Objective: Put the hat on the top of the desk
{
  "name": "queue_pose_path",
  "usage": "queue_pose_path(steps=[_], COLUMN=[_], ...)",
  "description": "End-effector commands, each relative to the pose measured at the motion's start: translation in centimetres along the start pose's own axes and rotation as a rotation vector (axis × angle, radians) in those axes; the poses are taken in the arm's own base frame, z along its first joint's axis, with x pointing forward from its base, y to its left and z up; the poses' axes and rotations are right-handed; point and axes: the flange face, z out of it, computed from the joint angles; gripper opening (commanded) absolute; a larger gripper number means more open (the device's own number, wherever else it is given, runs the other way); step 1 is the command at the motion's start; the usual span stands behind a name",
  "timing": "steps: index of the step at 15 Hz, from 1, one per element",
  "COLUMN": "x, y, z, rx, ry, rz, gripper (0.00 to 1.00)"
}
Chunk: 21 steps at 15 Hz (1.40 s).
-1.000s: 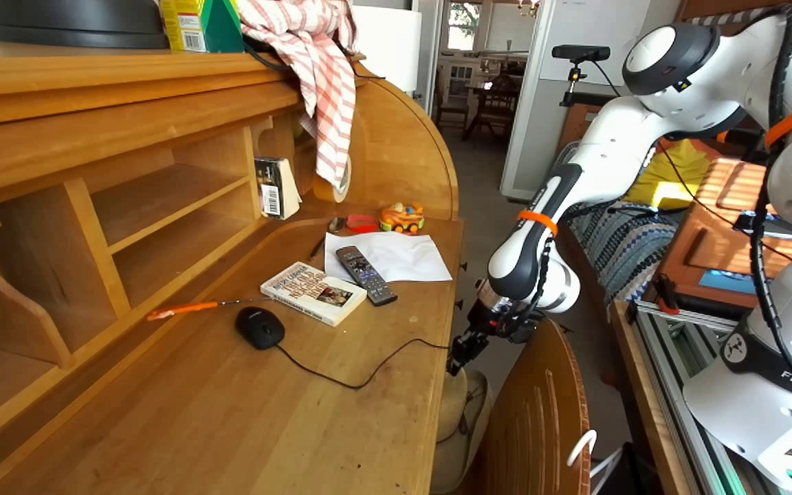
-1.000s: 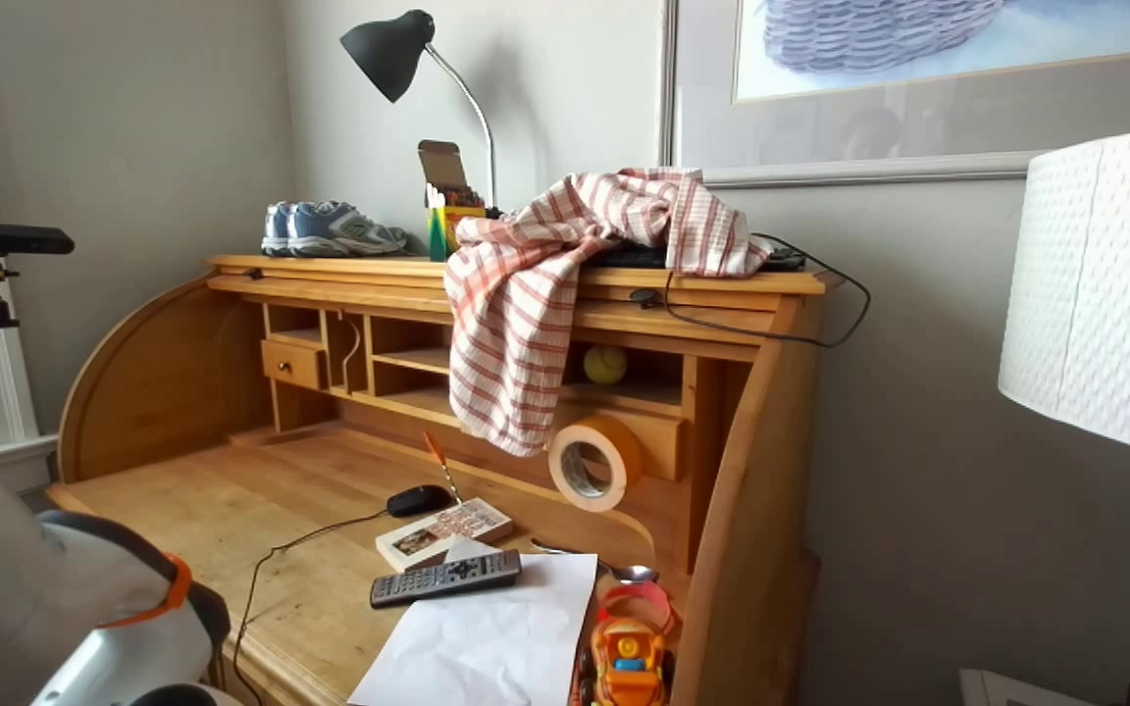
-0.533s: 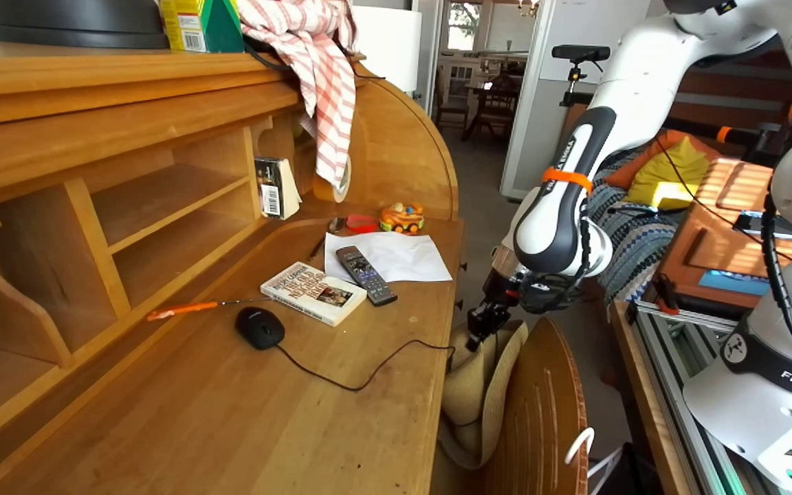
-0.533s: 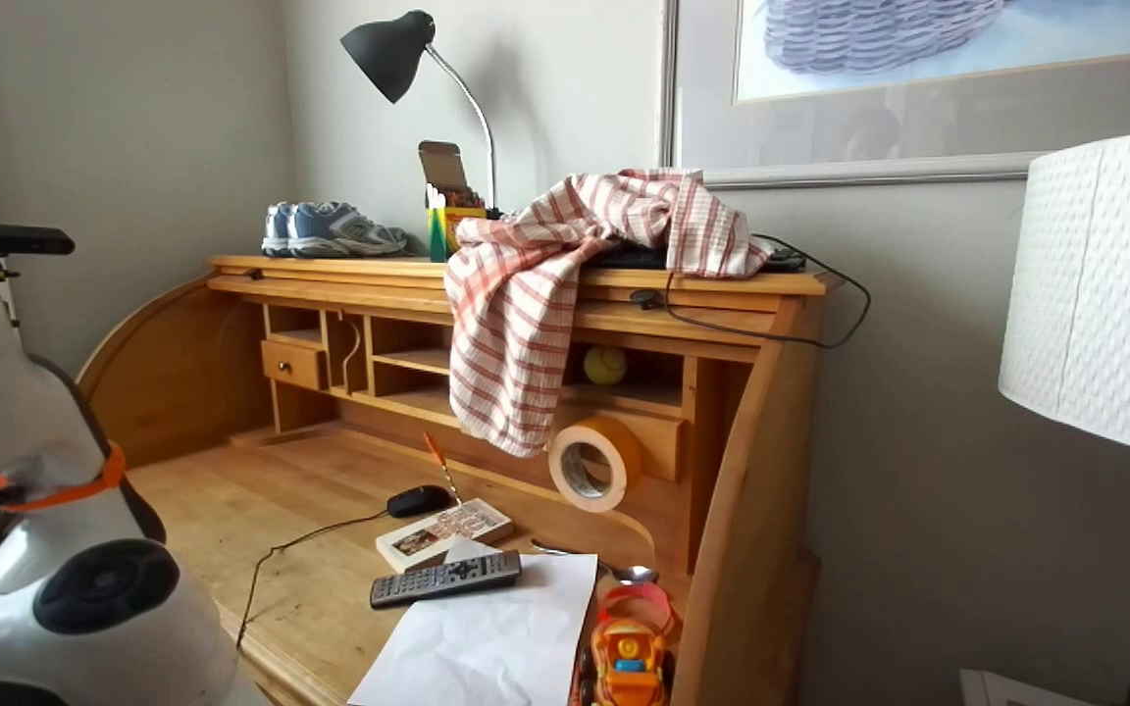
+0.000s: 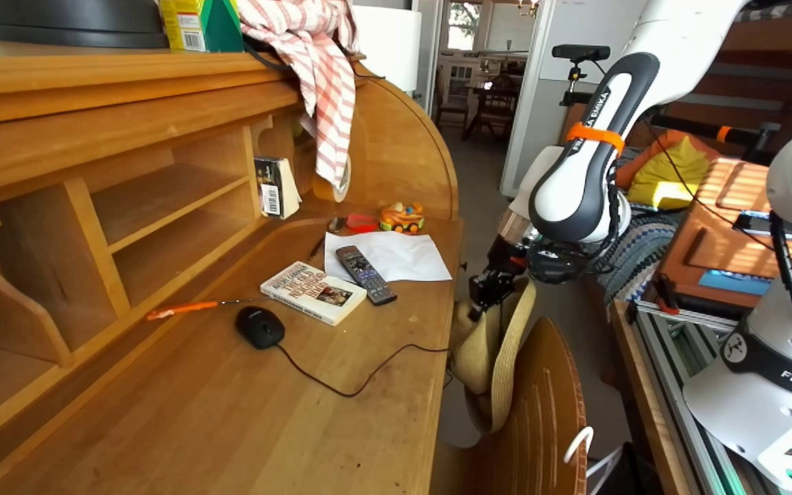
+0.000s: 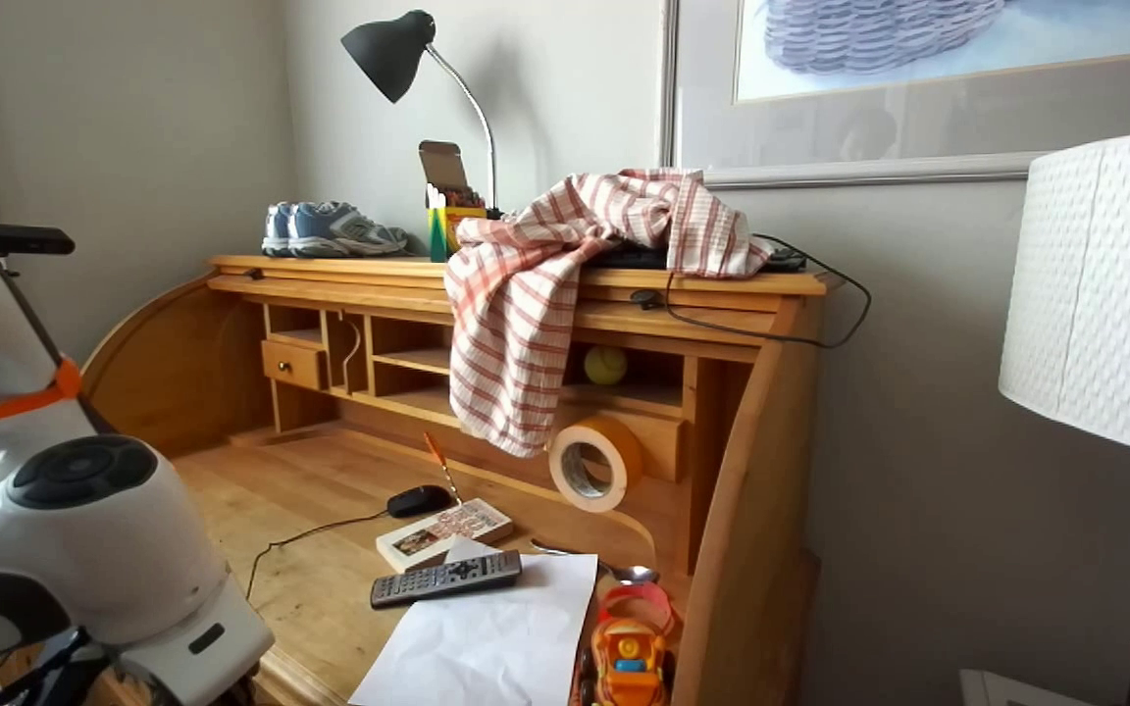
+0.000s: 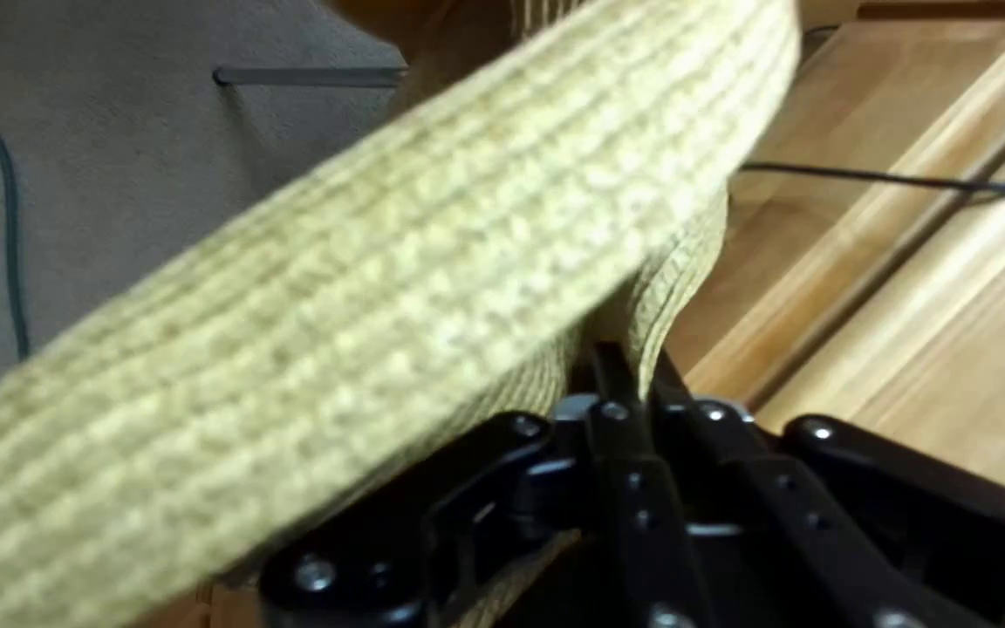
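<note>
- The straw hat (image 5: 473,354) is just past the front edge of the roll-top desk (image 5: 341,440), hanging from the Robotiq gripper (image 7: 642,371).
- Jaws are clamped on it, btw: the wrist view has an edge of the straw pinched right between them.
- In an exterior view there's a wooden chair (image 5: 547,405) in front of the desk, with the hat sort of between the two. Can't tell if it's touching either one.
- On the desk's writing surface: computer mouse (image 5: 260,327), paperback (image 5: 315,292), remote control (image 5: 366,275) lying partly over a sheet of paper (image 5: 403,256), plus a toy car (image 5: 403,218).
- Up on the desk's top: checked cloth (image 6: 516,324) draped down over the front, box of crayons (image 6: 454,226), sneakers (image 6: 330,230), desk lamp (image 6: 390,54).
- One of the desk's cubbyholes has a tennis ball (image 6: 605,365) in it.
</note>
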Motion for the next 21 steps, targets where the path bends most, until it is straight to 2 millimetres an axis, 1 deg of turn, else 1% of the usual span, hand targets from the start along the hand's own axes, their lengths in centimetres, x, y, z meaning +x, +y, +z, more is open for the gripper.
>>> queue_pose_path(steps=[1,3,4,8,9,10,11,13,15,17,19,21], x=[1.7,1.8,1.4,1.5,1.5,1.3,1.6,3.1,4.5,5.3,5.7,5.5], y=[-0.8,-1.0,-0.8,-0.8,-0.8,-0.5,-0.6,-1.8,-4.0,-6.1,-8.5,-11.2], z=[-2.6,-2.9,-2.0,-2.2,-2.2,-2.0,-2.4,-4.6,-6.9,-8.7,-10.3,-11.9], rx=[0.007,0.001,0.018,0.015,0.015,0.026,0.028,0.023,0.026,0.041,0.059,0.090], ry=[0.042,0.039,0.044,0.041,0.041,0.038,0.062,0.143,0.232,0.305,0.373,0.454], rz=[0.035,0.023,0.017,0.014,0.014,0.015,0.011,-0.033,-0.097,-0.153,-0.224,-0.294], gripper=[0.02,0.02,0.07,0.07,0.02,0.02,0.02,0.02,0.02,0.02,0.02,0.02])
